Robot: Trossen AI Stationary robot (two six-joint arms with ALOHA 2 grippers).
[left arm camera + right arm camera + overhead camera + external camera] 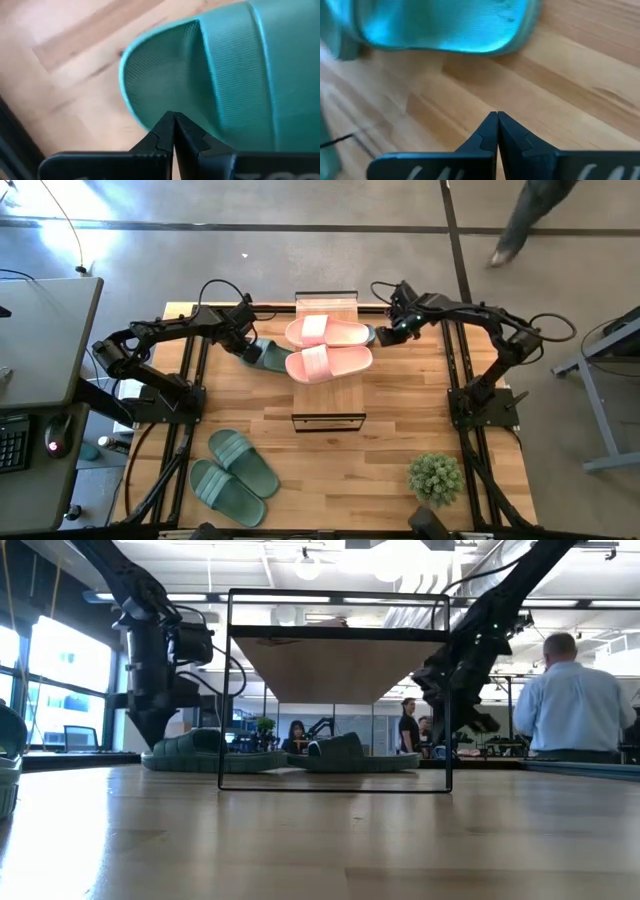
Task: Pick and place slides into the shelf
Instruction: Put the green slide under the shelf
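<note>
The shelf point(327, 304) stands mid-table, and two pink slides point(327, 348) lie on its wooden top. A green slide point(270, 357) lies on the table at the shelf's left side, partly under it. My left gripper point(248, 346) is shut at that slide's outer end point(150, 75). A second green slide point(445, 25) lies under the shelf's right side, only its end point(368, 335) showing. My right gripper point(496, 116) is shut above bare wood, just short of that end. Two more green slides point(235, 475) rest flat at the near left. My left gripper has its shut fingertips point(173, 120) at the rim of the green slide's rounded outer end point(145, 120). It comes from above, pointing steeply down. The slide lies flat on the table with its strap side up. Whether the tips actually touch the rim I cannot tell.
A small potted plant point(435, 475) stands at the near right corner. The shelf's black frame legs point(448, 690) stand between the two arms. A person in a light shirt point(575, 705) is beyond the table's right side. Bare wood lies between the shelf and the near edge.
</note>
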